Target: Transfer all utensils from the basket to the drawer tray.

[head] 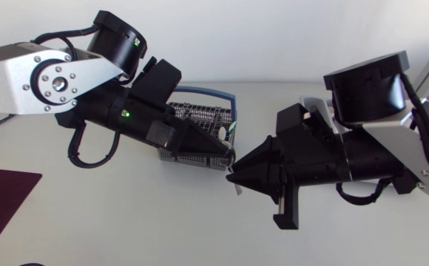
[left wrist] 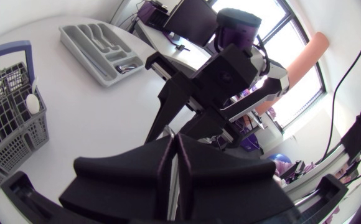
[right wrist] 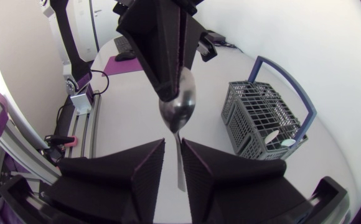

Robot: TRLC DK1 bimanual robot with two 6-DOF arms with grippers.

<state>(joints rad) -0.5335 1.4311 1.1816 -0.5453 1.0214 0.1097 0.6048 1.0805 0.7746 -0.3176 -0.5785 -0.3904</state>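
The metal spoon (right wrist: 179,111) hangs between the two sets of fingertips, and I read this as a handover in mid-air. The left gripper (right wrist: 171,93) has its fingers pressed together on the bowl end, so the handle drops straight down into the slot of the right gripper (right wrist: 173,149). The right fingers stand narrowly apart. The handle runs close along one of them with a sliver of gap on the other side, so they haven't clamped it. Holding the spoon by the bowl makes sense, since it leaves the long handle free for the other arm to take.

Just behind the left fingers sits the grey basket (head: 200,117) with its blue handle. A white spoon (right wrist: 281,142) lies in it, so there is more to fetch. Well beyond the right arm, the left wrist view shows the drawer tray (left wrist: 81,38) with a few utensils already in its compartments.
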